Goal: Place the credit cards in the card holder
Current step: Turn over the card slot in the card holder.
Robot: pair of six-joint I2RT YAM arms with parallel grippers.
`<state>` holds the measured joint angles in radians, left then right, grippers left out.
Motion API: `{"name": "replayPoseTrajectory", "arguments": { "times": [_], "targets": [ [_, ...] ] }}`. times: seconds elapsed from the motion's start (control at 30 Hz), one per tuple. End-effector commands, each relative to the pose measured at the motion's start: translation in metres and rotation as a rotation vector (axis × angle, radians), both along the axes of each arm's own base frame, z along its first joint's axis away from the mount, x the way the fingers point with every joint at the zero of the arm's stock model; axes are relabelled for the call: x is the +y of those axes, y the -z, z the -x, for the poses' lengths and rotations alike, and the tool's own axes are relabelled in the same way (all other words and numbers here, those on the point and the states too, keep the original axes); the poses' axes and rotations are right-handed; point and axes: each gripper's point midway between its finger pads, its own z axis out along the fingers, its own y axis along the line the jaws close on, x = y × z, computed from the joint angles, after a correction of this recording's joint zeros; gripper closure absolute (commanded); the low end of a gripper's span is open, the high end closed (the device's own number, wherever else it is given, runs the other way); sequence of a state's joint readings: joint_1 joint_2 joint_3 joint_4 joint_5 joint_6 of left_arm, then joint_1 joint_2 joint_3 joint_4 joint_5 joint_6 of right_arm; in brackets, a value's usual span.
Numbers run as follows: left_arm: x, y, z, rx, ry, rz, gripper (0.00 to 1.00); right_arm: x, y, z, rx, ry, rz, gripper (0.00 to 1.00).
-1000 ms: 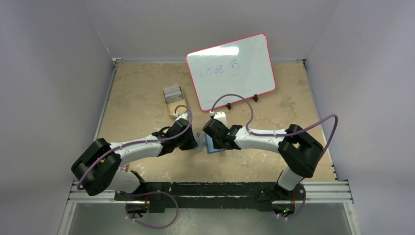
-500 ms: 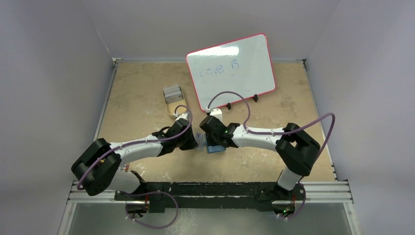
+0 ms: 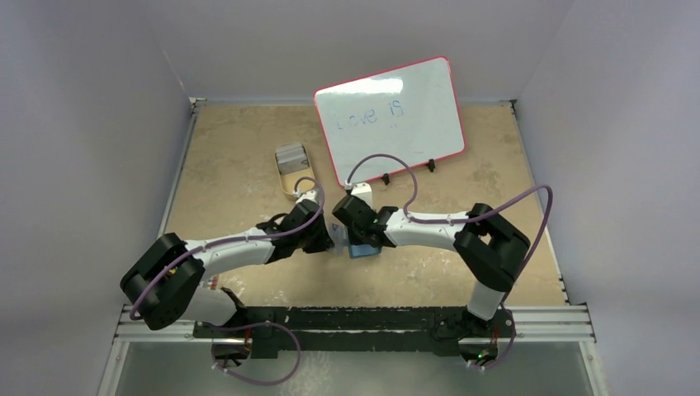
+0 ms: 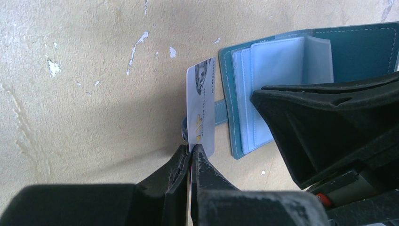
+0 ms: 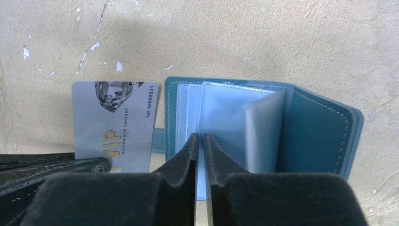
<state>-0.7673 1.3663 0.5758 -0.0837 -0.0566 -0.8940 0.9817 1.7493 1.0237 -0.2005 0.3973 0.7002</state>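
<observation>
The card holder point(image 5: 320, 127) is lying open on the tabletop point(image 3: 239, 140), about midway between the left and right edges and closer to the near edge. My right end effector point(image 5: 200, 146) is closed down to a sliver on one of its clear sleeves, apparently pinching it so a pocket is gaping. Just beside the holder, on the side toward the left edge, one credit card point(image 5: 115, 122) is lying ready, gripped at its near end by my left end effector point(image 4: 190, 157), whose fingers are clamping tight on it.

I'm judging we're mid-insertion. The next move is calling for sliding that card sideways, level, into the sleeve mouth without buckling the plastic.

The other credit cards point(image 3: 290, 157) are waiting in a tan tray point(image 3: 293, 185) toward the far left corner. A whiteboard point(image 3: 392, 120) is standing propped at the far edge, and plain pale walls are enclosing the scuffed beige surface.
</observation>
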Motion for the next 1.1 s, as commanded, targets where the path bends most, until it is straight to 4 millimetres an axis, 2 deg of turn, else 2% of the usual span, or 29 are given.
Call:
{"name": "replayPoseTrajectory", "arguments": {
  "times": [0.0,0.07,0.27,0.5,0.77,1.07],
  "targets": [
    [0.031,0.026,0.013,0.039,-0.008,-0.148,1.00,-0.018,0.008,0.003,0.015,0.030,0.073,0.95],
    [0.032,0.027,0.013,0.040,-0.010,-0.150,1.00,-0.016,0.004,0.003,0.009,0.025,0.058,1.00],
    [0.035,0.028,0.013,0.041,-0.017,-0.166,1.00,-0.013,-0.008,0.003,-0.003,0.014,0.024,1.00],
    [0.037,0.028,0.013,0.038,-0.022,-0.172,1.00,-0.029,-0.003,0.000,-0.008,0.049,0.101,1.00],
    [0.039,0.028,0.014,0.037,-0.026,-0.177,1.00,-0.041,-0.016,-0.004,-0.047,0.091,0.135,1.00],
    [0.041,0.029,0.014,0.038,-0.032,-0.183,1.00,-0.055,-0.018,-0.005,-0.058,0.138,0.182,1.00]
  ]
}}
